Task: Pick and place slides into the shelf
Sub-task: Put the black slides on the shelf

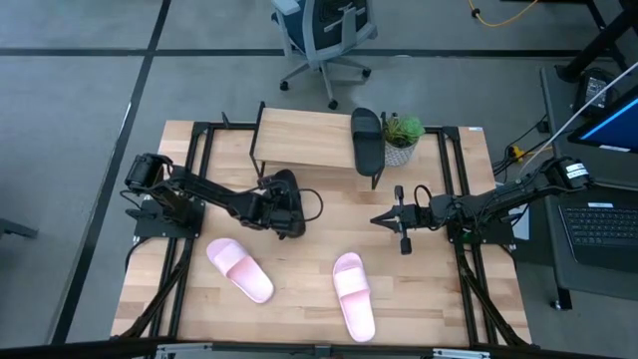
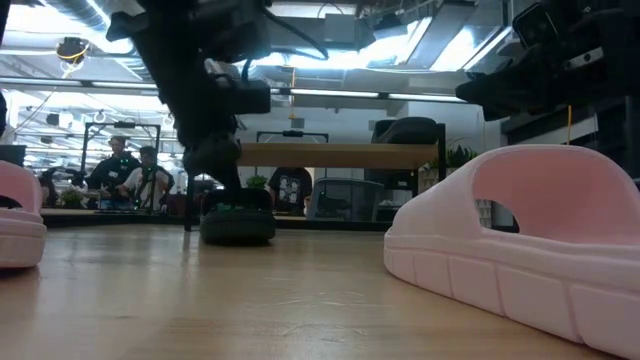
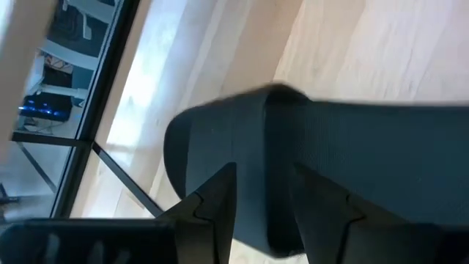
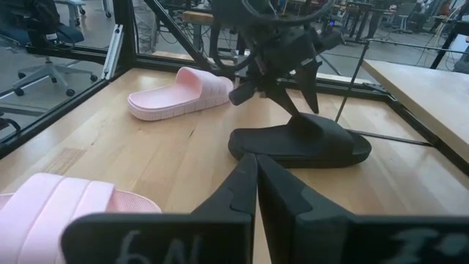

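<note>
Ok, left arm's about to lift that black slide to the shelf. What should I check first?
1. Left claw at the table's black slide: ok.
2. Grasp secure: cannot tell.
3. Free plank on the shelf beside the stowed black slide: ok.
4. Right claw shut, off to the side of the likely path: ok.
5. Pink slides away from the path: ok.

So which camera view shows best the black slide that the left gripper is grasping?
The right wrist view: the black slide lies whole on the table, the left gripper on its strap. The high view mostly hides it under the arm, the low view shows it small and dark, and the left wrist view only part of it.
</note>
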Controlling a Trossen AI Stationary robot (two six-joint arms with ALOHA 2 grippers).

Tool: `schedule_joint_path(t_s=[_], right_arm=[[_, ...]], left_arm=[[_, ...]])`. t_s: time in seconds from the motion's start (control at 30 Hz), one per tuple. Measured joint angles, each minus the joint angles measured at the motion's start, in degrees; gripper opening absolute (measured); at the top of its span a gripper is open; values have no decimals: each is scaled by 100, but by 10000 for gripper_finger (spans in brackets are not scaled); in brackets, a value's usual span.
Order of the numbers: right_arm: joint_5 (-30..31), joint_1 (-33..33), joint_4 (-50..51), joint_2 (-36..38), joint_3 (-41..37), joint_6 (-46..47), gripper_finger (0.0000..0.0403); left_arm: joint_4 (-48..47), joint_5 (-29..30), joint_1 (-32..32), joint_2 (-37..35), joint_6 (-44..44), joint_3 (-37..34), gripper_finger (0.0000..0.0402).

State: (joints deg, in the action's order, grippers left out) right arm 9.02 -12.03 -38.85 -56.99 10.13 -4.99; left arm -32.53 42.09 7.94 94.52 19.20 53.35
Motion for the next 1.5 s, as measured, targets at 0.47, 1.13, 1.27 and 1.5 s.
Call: schedule_joint_path(t_s=[0.47,1.13,1.27,1.5], right_arm=[[0,1,0,1,0,-4,16],[2,2,-2,2,0,-22,17],[2,0,-2,1,0,-22,17],[2,0,-2,2,0,-22,17]], left_arm=[[188,82,-67,0,-224,-123,116],[310,-277,-421,0,-331,-123,89],[309,-255,-422,0,-330,-123,89],[309,-238,-421,0,-327,-123,88]])
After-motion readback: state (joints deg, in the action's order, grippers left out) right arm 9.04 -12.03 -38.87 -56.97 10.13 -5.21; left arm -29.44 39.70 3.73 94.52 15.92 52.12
